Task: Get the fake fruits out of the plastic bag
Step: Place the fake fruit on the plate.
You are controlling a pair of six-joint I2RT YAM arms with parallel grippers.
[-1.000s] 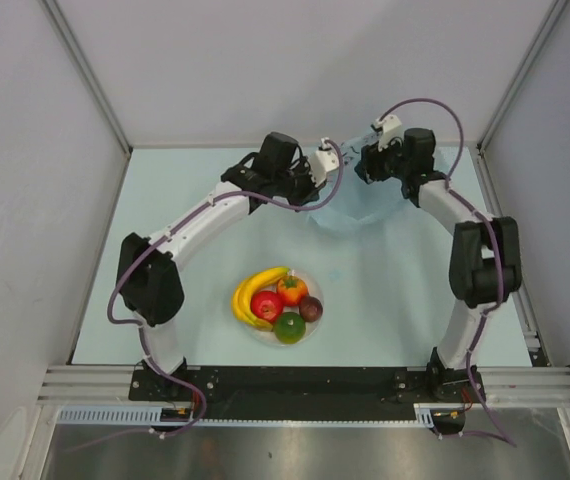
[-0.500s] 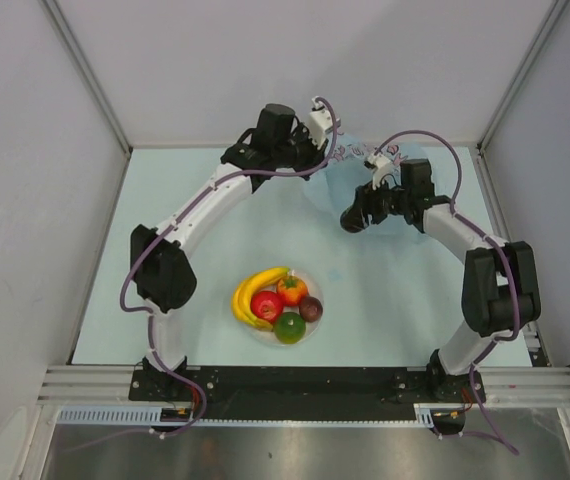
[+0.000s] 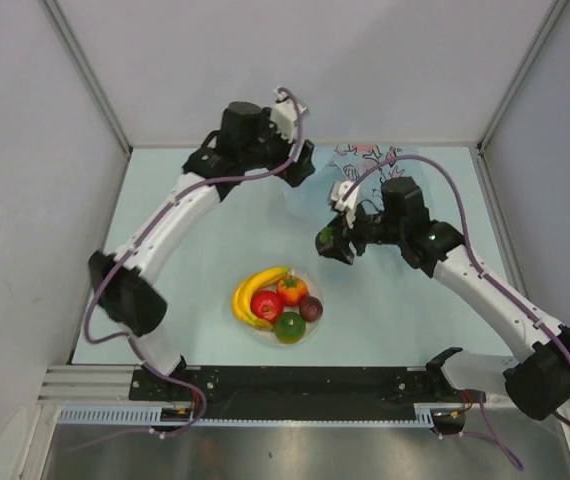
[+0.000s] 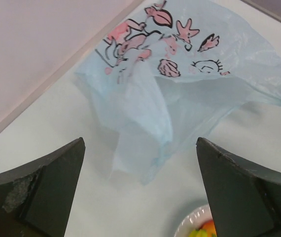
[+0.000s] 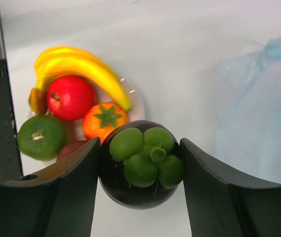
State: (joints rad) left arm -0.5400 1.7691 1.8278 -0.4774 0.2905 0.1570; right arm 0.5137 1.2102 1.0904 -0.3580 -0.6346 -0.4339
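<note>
Left claw (image 4: 140,143) wide, empty; right claw (image 5: 140,148) gripping purple fruit (image 5: 141,165), half-hiding plate (image 5: 138,104); plastic bag (image 4: 190,98) interior unseen.

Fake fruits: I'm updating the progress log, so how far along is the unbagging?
Done: banana, red apple, orange-red fruit, green fruit and purple fruit sit on the white plate. In hand: the right hand grips a dark green-capped fruit, short of the plate. The left hand hangs open by the limp plastic bag. Left: plating that fruit; whether the bag hides more cannot be told.
</note>
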